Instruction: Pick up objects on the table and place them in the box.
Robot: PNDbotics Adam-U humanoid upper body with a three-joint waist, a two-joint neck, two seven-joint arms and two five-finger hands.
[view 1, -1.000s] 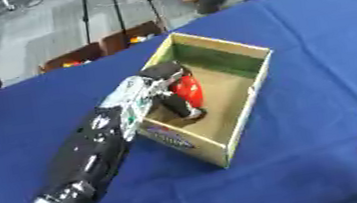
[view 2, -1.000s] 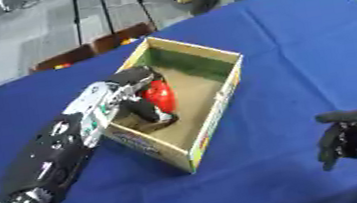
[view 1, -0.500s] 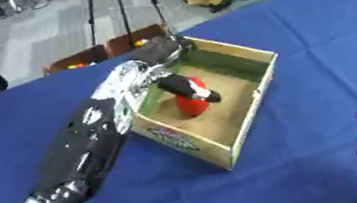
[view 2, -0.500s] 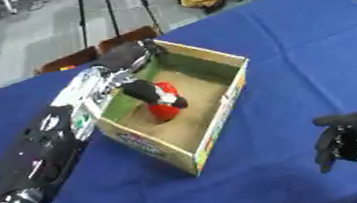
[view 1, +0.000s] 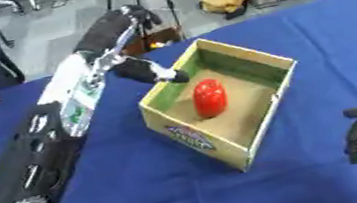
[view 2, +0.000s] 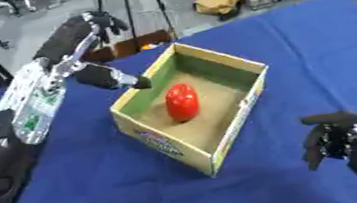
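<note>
Right hand (view 2: pixel 336 139) sits idle at the lower right corner over the blue table (view 1: pixel 140 180), fingers curled in, holding nothing, well apart from the box. Cardboard box (view 1: pixel 222 102) sits mid-table, turned at an angle, open top, green inner walls, printed label on its near outer wall. Red rounded object (view 1: pixel 209 98) lies on the box floor, roughly centre, nothing touching it. Left arm runs up the left side from the near corner. Left hand (view 2: pixel 106 76) is raised beyond the box's far-left corner, above and left of the red object and clear of it; one dark finger points down toward the box's left rim, the others are blurred, so can't tell how they are set. Nothing visible in the hand.
</note>
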